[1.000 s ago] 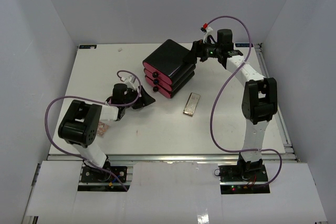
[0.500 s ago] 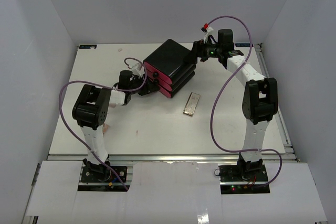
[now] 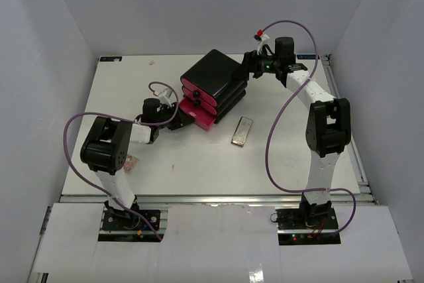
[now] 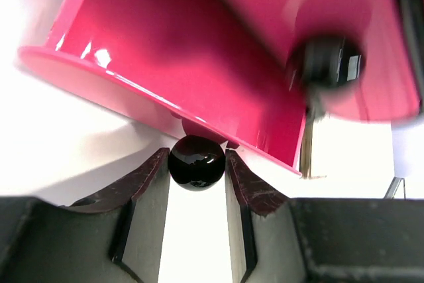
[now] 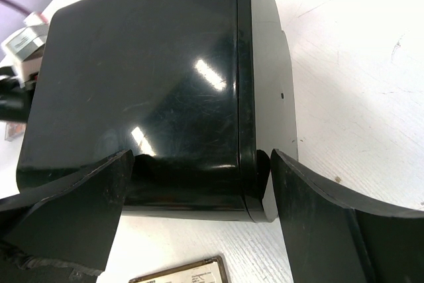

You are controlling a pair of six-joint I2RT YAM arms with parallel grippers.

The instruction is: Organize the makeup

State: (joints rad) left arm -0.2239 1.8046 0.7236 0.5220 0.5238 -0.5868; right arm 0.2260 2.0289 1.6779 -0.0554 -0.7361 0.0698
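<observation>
A large black box (image 3: pixel 215 74) with three pink drawers stands at the back middle of the table. Its bottom drawer (image 3: pixel 197 114) is pulled partly out toward the front left. My left gripper (image 3: pixel 180 122) is shut on that drawer's round black knob (image 4: pixel 196 162), one finger on each side. My right gripper (image 3: pixel 248 65) straddles the box's rear corner (image 5: pixel 199 183), its widely spread fingers (image 5: pixel 86 210) against both sides. Of the makeup, a flat beige palette (image 3: pixel 242 131) lies right of the box, and a small pinkish piece (image 3: pixel 130 162) lies by the left arm.
The two upper drawers (image 3: pixel 201 94) are pushed in, and the middle one's knob (image 4: pixel 324 61) shows blurred above the open drawer. White walls close in the table on three sides. The palette's corner (image 5: pixel 182 275) lies just below my right fingers.
My left gripper reached the box front, closed on the bottom drawer's knob and drew the drawer out toward the front left. The right arm has not moved.
</observation>
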